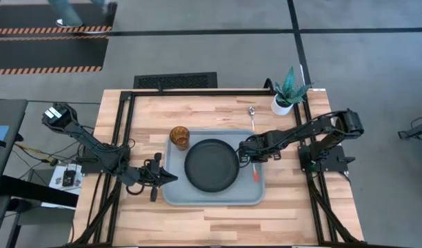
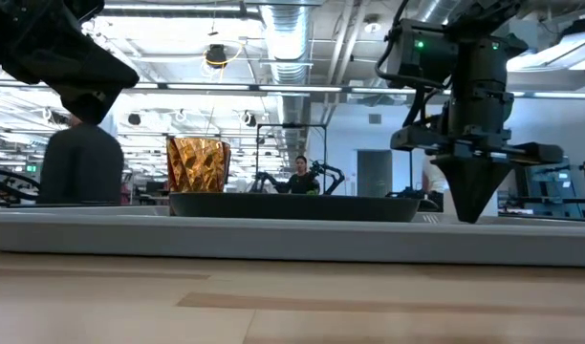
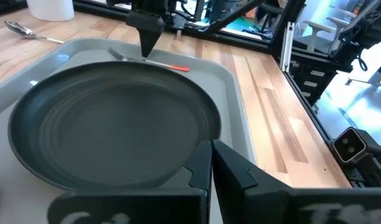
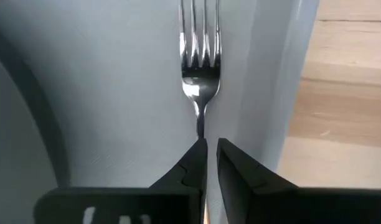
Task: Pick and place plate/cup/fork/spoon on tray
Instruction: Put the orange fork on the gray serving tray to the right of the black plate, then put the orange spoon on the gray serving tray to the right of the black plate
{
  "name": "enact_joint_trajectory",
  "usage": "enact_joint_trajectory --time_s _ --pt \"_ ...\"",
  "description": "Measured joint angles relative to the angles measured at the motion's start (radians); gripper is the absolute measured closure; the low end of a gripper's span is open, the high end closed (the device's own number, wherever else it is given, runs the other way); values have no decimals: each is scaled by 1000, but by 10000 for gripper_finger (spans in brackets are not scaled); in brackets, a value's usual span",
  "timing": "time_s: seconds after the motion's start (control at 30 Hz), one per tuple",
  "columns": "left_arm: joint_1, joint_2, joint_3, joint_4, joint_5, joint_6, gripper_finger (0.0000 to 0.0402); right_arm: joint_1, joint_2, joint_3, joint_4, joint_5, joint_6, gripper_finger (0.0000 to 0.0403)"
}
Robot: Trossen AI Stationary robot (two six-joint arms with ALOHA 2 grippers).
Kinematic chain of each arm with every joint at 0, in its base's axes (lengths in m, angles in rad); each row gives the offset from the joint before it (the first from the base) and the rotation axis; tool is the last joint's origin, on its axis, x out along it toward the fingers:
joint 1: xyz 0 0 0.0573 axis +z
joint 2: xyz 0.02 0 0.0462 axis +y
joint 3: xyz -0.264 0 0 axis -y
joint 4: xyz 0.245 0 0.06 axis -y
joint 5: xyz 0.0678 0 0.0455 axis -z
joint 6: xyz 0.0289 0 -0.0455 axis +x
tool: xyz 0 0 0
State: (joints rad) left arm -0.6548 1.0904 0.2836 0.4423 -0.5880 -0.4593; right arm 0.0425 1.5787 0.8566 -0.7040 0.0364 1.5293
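Right gripper [image 4: 210,152]: opening around the fork [image 4: 200,68], which lies on the tray [image 4: 116,93].
Left gripper [image 3: 212,155]: closed, empty.
Risk: the fork could be nudged crooked against the plate [image 1: 212,165] nearby.

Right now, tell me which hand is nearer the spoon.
Right. The right hand sits over the tray, close to the spoon; the left hand waits at the tray's left edge.

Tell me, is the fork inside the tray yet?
Yes. The fork lies on the tray floor beside the plate, right gripper at its handle.
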Motion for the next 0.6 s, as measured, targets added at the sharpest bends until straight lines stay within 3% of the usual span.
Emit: enact_joint_trajectory --time_s 0.23,0.4,0.6 --pt "0 0 0 -3 0 -6 401 0 0 0 17 14 -47 342" --pt "0 0 0 -6 0 -1 401 -9 -51 1 48 31 -209 356" --pt "0 0 0 -21 -4 5 402 -32 -202 -1 51 250 -455 393"
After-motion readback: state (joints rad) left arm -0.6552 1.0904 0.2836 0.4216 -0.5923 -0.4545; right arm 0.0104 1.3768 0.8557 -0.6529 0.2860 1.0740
